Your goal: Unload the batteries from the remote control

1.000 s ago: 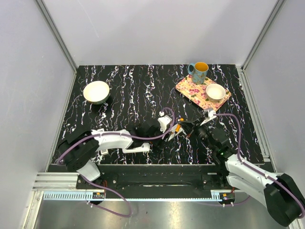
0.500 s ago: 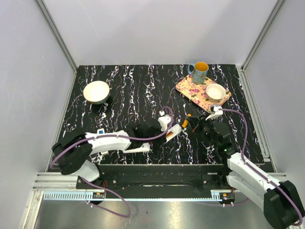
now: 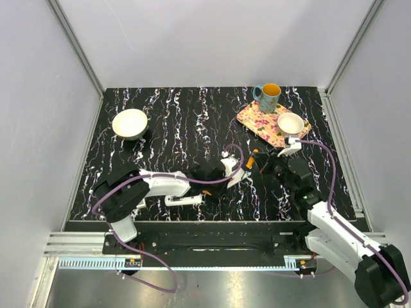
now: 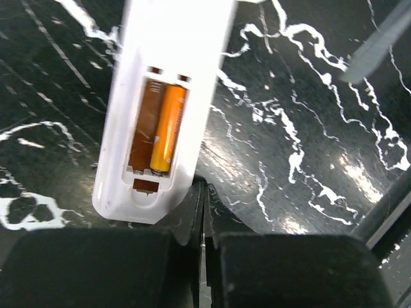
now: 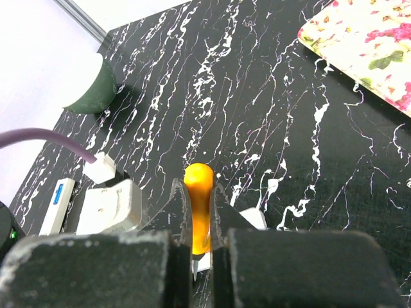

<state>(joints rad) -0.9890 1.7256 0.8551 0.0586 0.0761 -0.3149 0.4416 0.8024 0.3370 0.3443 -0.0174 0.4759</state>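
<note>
Right gripper clamps an orange-handled screwdriver. Left gripper is closed at the white remote control's end, possibly touching it. A battery lies in its compartment.

Black marbled table, pale grey walls

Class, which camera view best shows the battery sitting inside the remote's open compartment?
Left wrist: the loaded battery lies in the open compartment of the white remote, the neighbouring slot empty. The top view is too small to show it. The right wrist shows an orange-handled screwdriver, clamped in the right gripper.
</note>
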